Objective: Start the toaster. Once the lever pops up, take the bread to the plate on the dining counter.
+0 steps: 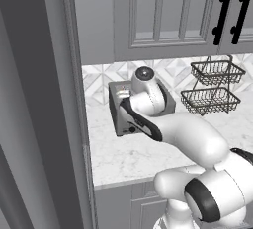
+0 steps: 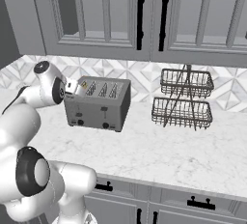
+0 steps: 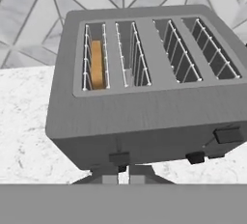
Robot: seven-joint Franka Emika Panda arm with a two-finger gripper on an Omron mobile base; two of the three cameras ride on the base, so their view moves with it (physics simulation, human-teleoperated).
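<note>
Pincer [image 3: 119, 178] sits nearly shut, holding nothing, its tips just above the left lever [image 3: 118, 158] on the toaster's [image 3: 144, 117] front face. The lever is already down, so the press is done: back off, then take the bread once it pops up. Toaster stands on the table [image 2: 159, 155] against the wall, long axis along it, levers facing the robot. Bread [image 3: 97, 64] stands on edge, sunk in the leftmost slot.
</note>
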